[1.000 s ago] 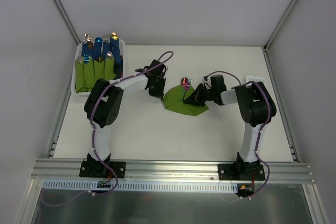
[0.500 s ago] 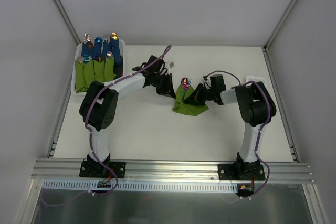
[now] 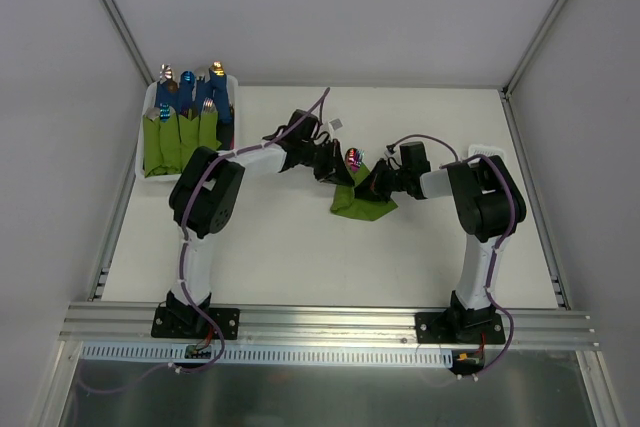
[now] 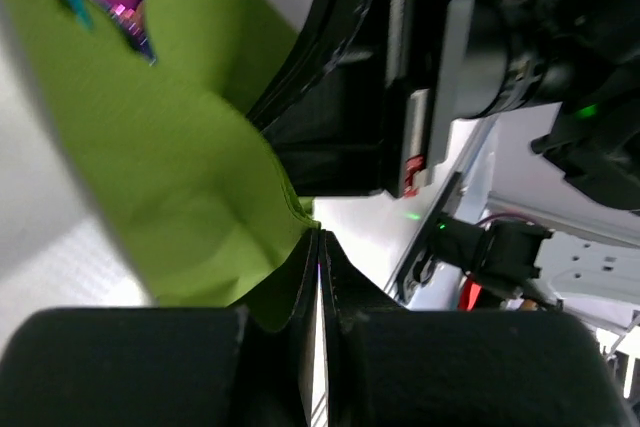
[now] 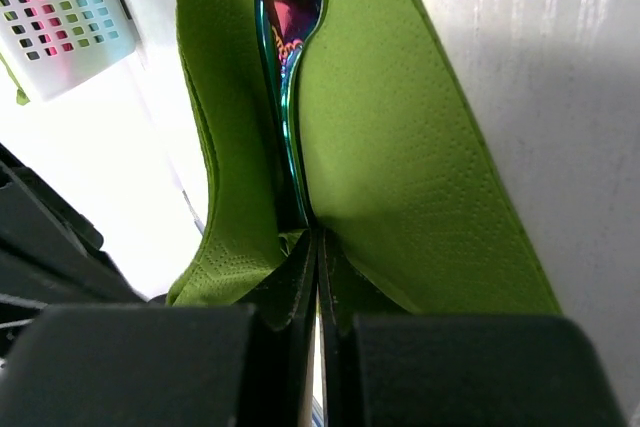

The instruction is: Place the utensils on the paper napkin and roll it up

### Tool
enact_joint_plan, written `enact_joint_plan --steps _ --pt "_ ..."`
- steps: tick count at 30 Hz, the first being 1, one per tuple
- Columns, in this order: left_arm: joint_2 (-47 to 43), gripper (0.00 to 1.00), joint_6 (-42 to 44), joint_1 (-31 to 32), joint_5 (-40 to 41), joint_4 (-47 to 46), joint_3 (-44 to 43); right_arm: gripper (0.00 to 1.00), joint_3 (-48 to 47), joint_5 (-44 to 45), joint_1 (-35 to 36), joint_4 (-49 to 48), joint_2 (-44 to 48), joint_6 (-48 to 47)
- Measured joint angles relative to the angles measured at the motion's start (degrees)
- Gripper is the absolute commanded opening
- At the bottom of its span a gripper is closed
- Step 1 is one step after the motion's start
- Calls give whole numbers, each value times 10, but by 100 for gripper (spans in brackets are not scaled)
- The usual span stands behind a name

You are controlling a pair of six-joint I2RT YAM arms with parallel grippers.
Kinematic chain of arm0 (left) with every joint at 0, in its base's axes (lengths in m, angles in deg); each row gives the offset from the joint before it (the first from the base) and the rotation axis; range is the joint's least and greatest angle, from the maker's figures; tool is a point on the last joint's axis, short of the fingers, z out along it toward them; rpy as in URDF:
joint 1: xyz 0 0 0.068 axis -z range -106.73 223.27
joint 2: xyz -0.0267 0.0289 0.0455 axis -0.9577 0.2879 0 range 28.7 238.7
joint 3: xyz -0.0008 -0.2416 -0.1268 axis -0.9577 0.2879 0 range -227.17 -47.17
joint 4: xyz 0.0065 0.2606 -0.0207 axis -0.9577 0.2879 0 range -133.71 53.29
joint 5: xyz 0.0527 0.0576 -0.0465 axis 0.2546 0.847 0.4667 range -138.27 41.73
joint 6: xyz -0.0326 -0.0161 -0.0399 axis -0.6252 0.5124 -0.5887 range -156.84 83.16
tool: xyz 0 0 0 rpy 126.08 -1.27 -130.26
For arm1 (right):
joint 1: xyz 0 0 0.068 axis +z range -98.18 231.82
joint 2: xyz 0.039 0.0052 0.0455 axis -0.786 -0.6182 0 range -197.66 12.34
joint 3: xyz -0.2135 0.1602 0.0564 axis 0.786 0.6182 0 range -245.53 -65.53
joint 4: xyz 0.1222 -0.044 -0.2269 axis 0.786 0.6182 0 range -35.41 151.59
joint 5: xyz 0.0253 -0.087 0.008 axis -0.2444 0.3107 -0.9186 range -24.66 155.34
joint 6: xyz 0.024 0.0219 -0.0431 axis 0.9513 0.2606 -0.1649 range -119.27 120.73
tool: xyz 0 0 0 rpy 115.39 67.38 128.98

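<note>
Left claw (image 4: 318,247) and right claw (image 5: 318,247) both pinch the thin olive-green paper napkin (image 3: 362,205).
Each claw is fully closed on a napkin edge. The napkin lies mid-table (image 3: 300,257), folded around slim iridescent reddish metal utensils (image 5: 290,37). A white basket (image 3: 140,152) of green- and blue-wrapped cutlery (image 3: 178,137) stands well apart at the far left.

The napkin (image 3: 365,207) sits hemmed between left gripper (image 3: 338,173) and right gripper (image 3: 366,187); tray (image 3: 143,139) blocks far-left corner; near table (image 3: 300,257) open.
</note>
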Motion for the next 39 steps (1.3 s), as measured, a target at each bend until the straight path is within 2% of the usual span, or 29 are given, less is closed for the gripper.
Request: enact_joint_plan --steps 5,10,16,19,28,39 --pt "31 0 -41 9 -16 -64 -2 1 -1 0 0 2 0 -2" --pt "61 0 -68 14 -20 -89 -2 4 -4 0 -1 13 0 -9" --pt "76 0 -96 13 -23 -127 -1 18 -21 19 -1 78 16 -31" --pt "77 0 -101 14 -23 -141 -1 19 -23 45 -2 122 39 -48" --pt "85 0 -103 14 -19 -151 -1 20 -23 91 -10 209 103 -75" --pt "96 0 -103 24 -15 -146 -1 11 -7 104 -53 234 143 -106"
